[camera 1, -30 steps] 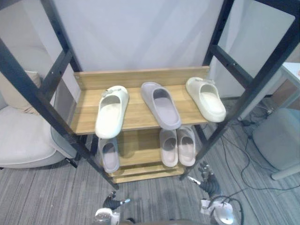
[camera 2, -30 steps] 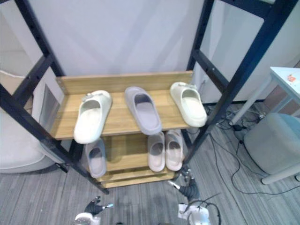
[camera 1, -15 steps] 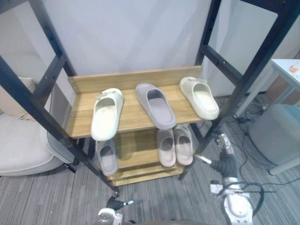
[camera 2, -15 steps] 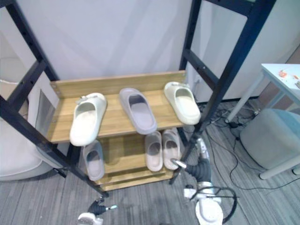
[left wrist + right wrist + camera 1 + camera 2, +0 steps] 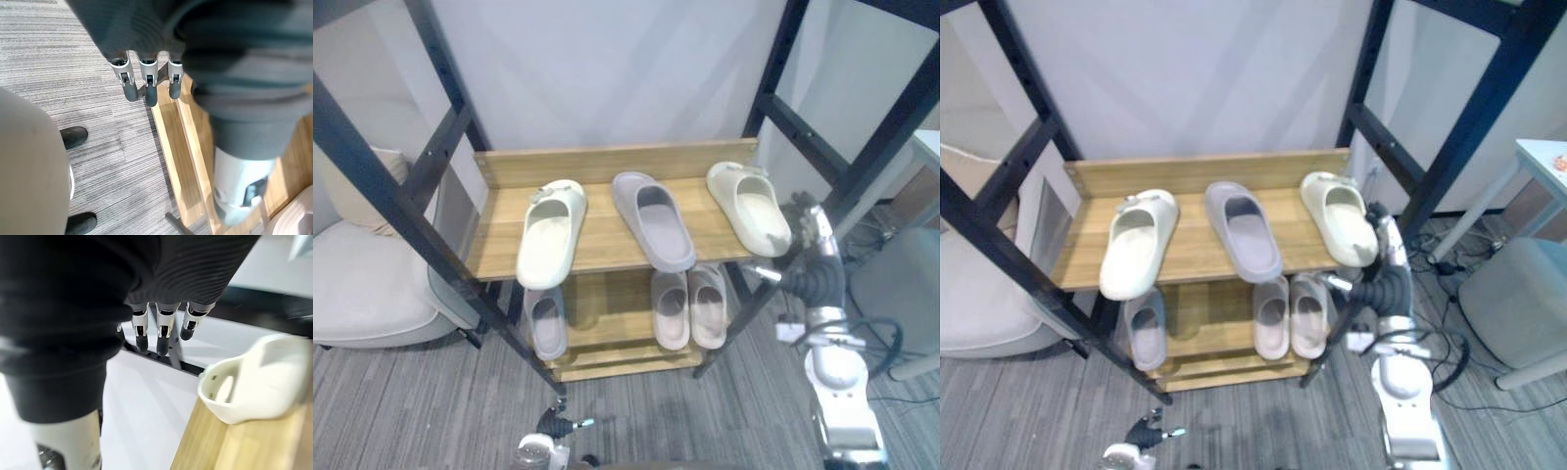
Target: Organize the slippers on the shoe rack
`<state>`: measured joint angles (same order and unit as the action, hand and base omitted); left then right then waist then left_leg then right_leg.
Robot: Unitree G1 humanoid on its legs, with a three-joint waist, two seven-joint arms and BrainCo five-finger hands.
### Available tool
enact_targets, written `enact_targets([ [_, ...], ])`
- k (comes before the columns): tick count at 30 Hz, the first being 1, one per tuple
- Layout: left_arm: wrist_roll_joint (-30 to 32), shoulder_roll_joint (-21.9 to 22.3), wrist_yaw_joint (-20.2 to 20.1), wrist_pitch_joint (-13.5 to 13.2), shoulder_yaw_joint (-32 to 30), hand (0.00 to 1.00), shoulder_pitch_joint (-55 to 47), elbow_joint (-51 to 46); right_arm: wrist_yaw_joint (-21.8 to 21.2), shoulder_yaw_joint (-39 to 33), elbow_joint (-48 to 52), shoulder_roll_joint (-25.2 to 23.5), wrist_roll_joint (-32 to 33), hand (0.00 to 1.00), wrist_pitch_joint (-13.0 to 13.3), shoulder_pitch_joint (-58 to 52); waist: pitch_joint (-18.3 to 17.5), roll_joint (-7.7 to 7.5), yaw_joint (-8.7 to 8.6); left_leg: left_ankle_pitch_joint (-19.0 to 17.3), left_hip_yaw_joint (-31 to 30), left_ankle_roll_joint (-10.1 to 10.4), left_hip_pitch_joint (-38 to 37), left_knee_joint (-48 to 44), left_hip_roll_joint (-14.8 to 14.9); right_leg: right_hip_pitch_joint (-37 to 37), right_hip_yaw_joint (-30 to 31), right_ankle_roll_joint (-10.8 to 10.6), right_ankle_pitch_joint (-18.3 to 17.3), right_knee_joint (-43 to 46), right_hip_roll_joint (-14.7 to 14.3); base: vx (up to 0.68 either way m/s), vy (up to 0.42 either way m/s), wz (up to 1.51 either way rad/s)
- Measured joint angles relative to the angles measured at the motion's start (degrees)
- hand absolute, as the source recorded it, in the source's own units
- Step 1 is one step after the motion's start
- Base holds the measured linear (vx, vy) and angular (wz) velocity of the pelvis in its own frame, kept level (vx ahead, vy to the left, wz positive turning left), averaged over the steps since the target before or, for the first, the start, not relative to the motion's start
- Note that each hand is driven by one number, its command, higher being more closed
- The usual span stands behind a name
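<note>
On the rack's upper wooden shelf (image 5: pixel 499 245) lie a cream slipper (image 5: pixel 551 233) at the left, a lilac-grey slipper (image 5: pixel 653 220) in the middle and a second cream slipper (image 5: pixel 748 207) at the right. On the lower shelf sit a single grey slipper (image 5: pixel 546 323) and a pinkish pair (image 5: pixel 689 307). My right hand (image 5: pixel 811 245) is raised just right of the right cream slipper (image 5: pixel 259 382), with its fingers (image 5: pixel 159 333) straight and holding nothing. My left hand (image 5: pixel 553 424) hangs low near the floor, its fingers (image 5: pixel 146 85) relaxed and empty.
Black slanted frame posts (image 5: pixel 382 186) flank the rack on both sides. A beige armchair (image 5: pixel 362 284) stands to the left. To the right are a grey pouffe (image 5: pixel 1518 304) and a white table (image 5: pixel 1547 157). Cables (image 5: pixel 1449 259) trail on the carpet.
My right hand has risen from near the floor to the right end of the upper shelf, beside the cream slipper. The left hand stays low. The camera has shifted slightly.
</note>
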<state>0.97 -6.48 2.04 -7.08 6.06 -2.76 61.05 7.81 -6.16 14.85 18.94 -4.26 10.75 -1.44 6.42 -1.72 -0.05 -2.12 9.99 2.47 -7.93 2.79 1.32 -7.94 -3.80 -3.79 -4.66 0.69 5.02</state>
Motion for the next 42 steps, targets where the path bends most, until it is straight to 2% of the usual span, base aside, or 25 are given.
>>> enact_targets([
  [8,-0.3,0.0,0.0,0.0,0.0,0.0,-0.3,-1.1,0.1,2.0,-15.3,6.5,0.4,0.0,-3.1,14.5,0.1,-0.33,0.45,0.7,-1.9,-0.6,1.8,0.1,-0.6,0.9,-1.8,-0.1,-0.1,0.1,0.5,-0.02,-0.019,0.13],
  [15,-1.1,-0.4,0.0,0.0,0.1,0.0,-0.4,-2.1,-0.1,7.1,-26.3,8.4,0.7,0.0,-4.7,26.4,0.4,-0.89,1.11,1.2,-2.0,-0.8,2.0,1.1,-0.8,1.6,-1.8,-0.1,0.0,0.2,0.6,0.0,0.0,0.0],
  [21,-1.2,-1.0,0.0,-0.1,0.1,0.0,-0.4,-3.2,-0.2,10.8,-34.0,8.5,2.0,0.0,-5.2,35.3,1.4,-1.83,2.04,1.4,-2.3,-1.0,2.5,1.3,-1.0,2.0,-2.2,0.1,0.2,0.0,0.7,0.0,-0.006,0.02],
  [27,-2.4,-1.0,0.0,-0.3,0.0,0.0,-0.2,-4.8,-1.1,13.8,-39.7,8.5,1.9,0.0,-6.0,42.3,3.2,-1.82,3.28,1.6,-2.7,-1.2,3.1,1.4,-1.1,2.1,-2.5,0.1,0.9,-0.3,0.8,0.0,-0.006,0.04],
  [30,-2.9,-1.1,0.0,-0.4,-0.1,0.0,-0.2,-4.8,-1.3,15.5,-43.3,8.4,1.9,0.0,-6.2,45.3,3.5,-1.86,3.37,2.3,-2.8,-1.5,3.4,2.3,-1.2,2.2,-2.7,0.2,1.7,-1.0,0.8,-0.01,-0.005,0.04],
  [39,-4.8,-1.7,0.1,-1.2,-0.6,0.0,0.6,-5.9,-3.0,19.5,-52.3,5.3,-0.3,0.0,-7.4,52.9,6.8,-2.62,4.61,3.6,-3.1,-1.9,4.0,3.1,-1.6,2.9,-3.7,0.2,2.6,-1.0,1.1,-0.05,-0.007,0.02],
  [40,-5.1,-1.7,0.1,-1.2,-0.6,0.0,0.7,-5.9,-3.1,20.0,-52.5,5.3,-0.4,1.0,-7.4,53.6,7.0,-2.56,4.68,3.6,-3.1,-1.9,4.0,3.1,-1.6,2.9,-3.7,0.2,2.6,-1.0,1.1,-0.07,-0.019,-0.02],
  [42,-5.2,-1.7,0.1,-1.1,-0.6,0.0,0.8,-5.9,-3.3,20.7,-53.9,4.6,-0.9,1.0,-7.4,54.9,7.1,-2.5,4.81,3.8,-3.1,-1.7,4.0,3.1,-1.6,3.0,-3.7,0.2,2.6,-1.0,1.1,-0.04,-0.018,-0.01],
])
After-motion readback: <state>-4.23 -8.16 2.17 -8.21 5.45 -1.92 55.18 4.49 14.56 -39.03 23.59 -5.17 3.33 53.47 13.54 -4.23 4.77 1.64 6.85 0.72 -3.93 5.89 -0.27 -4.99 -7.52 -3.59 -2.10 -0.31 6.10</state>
